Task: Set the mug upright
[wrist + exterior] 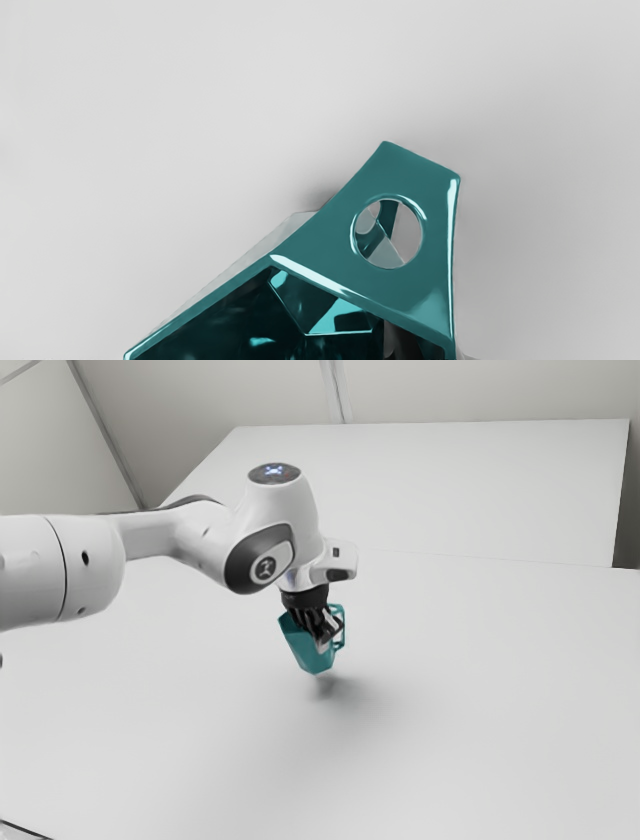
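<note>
Mug tipped in the jaws, base down but off level

The mug point(307, 656) hangs below the jaws, which look closed on its wall: one finger point(400, 345) reaches into the mouth, presumably with its partner outside, a hold that would let the hand turn the whole mug. Its mouth opens up toward the hand at a slant, leaning to the exterior view's left, and the handle point(410, 172) stands out beside the jaws, probably out of the way of the grip. The base points down toward the counter point(450, 710), near the shadow point(338, 687); whether its lowest corner touches I cannot tell. That tilt means it is not yet upright. Levelling the base before opening the jaws seems wise; let go at this slant, it could rock or topple.
</note>
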